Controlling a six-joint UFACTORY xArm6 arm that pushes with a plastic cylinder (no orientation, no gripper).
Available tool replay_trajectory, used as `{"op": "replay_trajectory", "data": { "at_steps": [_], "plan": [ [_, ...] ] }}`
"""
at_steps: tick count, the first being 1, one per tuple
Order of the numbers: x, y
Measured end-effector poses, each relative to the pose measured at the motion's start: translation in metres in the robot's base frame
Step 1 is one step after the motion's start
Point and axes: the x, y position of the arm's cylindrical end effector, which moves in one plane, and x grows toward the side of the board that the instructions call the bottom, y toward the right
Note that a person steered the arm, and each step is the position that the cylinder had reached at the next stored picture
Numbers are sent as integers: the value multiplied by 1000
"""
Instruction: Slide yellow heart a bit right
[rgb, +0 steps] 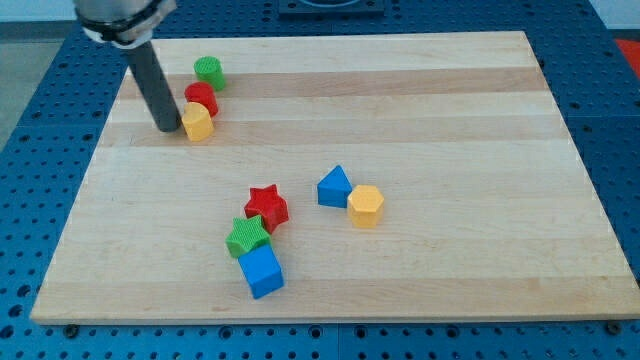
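The yellow heart (198, 123) lies near the view's top left of the wooden board (450, 120). It touches a red block (201, 98) just above it, and a green cylinder (209, 71) sits above that. My tip (167, 129) is right beside the yellow heart, at its left side, touching or nearly touching it. The dark rod rises from the tip toward the view's top left.
In the lower middle stand a red star (267, 206), a green star (247, 237) and a blue cube (261, 271) in a cluster. To their right a blue triangular block (334, 187) touches a yellow hexagon (366, 205).
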Motion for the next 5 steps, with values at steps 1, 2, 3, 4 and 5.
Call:
{"op": "replay_trajectory", "data": {
  "at_steps": [1, 2, 3, 4, 5],
  "plan": [
    [0, 48],
    [0, 95],
    [-20, 106],
    [-41, 126],
    [-39, 141]
  ]
}}
